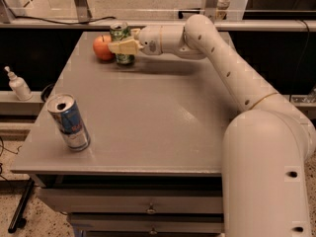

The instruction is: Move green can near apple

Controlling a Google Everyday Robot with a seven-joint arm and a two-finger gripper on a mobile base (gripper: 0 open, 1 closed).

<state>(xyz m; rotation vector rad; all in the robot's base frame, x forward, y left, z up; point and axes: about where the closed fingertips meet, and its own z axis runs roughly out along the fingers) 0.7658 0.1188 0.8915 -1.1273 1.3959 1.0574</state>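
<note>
The green can (122, 44) stands upright at the far left of the grey table (148, 117), right beside the orange-red apple (102, 47), which is just to its left. My gripper (120, 42) reaches in from the right, with its pale fingers (124, 47) on either side of the can. The arm stretches back from there to the lower right of the view.
A blue-and-silver can (69, 122) stands near the table's front left corner. A white pump bottle (18, 84) sits on a ledge off the table's left side. Drawers run under the table's front edge.
</note>
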